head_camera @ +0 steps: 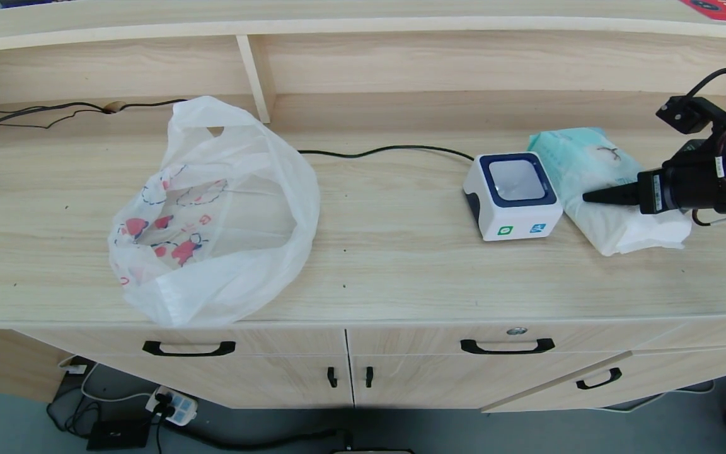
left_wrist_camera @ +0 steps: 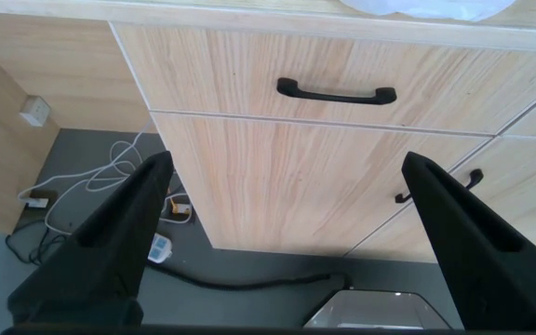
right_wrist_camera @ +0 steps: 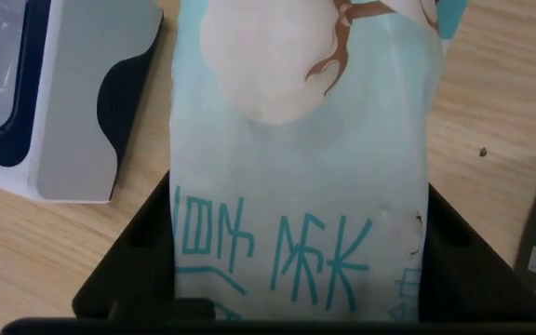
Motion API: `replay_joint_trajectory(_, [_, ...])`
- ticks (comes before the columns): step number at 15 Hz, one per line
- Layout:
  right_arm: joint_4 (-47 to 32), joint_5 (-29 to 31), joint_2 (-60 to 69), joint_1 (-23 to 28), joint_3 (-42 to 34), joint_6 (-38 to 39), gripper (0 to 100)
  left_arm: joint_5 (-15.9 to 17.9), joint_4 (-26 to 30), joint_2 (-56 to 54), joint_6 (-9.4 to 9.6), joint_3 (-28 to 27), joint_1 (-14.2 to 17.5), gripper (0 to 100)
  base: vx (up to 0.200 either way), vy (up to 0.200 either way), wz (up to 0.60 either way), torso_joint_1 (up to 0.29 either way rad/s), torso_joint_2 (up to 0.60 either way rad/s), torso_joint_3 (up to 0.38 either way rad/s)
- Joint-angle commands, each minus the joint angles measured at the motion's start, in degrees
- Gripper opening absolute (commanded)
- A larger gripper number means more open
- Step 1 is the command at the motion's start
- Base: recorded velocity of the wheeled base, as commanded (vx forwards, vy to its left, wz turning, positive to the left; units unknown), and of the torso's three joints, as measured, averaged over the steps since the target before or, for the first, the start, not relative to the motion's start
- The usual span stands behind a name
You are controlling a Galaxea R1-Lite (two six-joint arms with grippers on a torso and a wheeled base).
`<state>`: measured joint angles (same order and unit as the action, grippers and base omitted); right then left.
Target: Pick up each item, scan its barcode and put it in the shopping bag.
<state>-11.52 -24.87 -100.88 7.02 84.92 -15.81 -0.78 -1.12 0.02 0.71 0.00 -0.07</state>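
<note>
Spread fingers (left_wrist_camera: 110, 251) before drawer handle (left_wrist_camera: 336, 92)

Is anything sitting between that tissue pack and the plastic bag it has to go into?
Yes: the scanner stands right beside the tissue pack, on its side toward the shopping bag. Nothing else visible stands between them.

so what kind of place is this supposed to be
Most likely a shop checkout, perhaps a mock one: a barcode scanner on a wooden counter, an open plastic shopping bag, and a tissue pack next to the scanner.
</note>
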Motion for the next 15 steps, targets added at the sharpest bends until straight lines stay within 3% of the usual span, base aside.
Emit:
replay_joint_trajectory(1, [0.01,-0.09,2.35,0.01,-0.19,0.87,0,-0.01,-0.02,-0.02,0.0,0.0,0.07,100,0.0,0.0,0.0,0.0,0.0,0.0])
replay_joint_trajectory(8, [0.01,-0.71,18.17,-0.17,0.07,7.29,0,-0.01,-0.02,-0.02,0.08,0.0,-0.01,100,0.0,0.0,0.0,0.0,0.0,0.0])
replay_joint_trajectory(10, [0.45,-4.49,23.01,-3.59,-1.95,9.92,0,-0.01,-0.02,-0.02,0.0,0.0,-0.01,100,0.0,0.0,0.0,0.0,0.0,0.0])
replay_joint_trajectory(12, [5.54,-5.45,29.77,-9.92,-12.67,15.99,0,-0.01,-0.02,-0.02,0.0,0.0,-0.01,100,0.0,0.0,0.0,0.0,0.0,0.0])
replay_joint_trajectory(13, [7.04,-5.37,30.74,-10.71,-14.96,17.13,0,-0.01,-0.02,-0.02,0.0,0.0,-0.01,100,0.0,0.0,0.0,0.0,0.0,0.0])
replay_joint_trajectory(15, [23.56,-5.37,38.56,-17.48,-37.55,28.38,0,-0.01,-0.02,-0.02,0.0,0.0,-0.01,100,0.0,0.0,0.0,0.0,0.0,0.0])
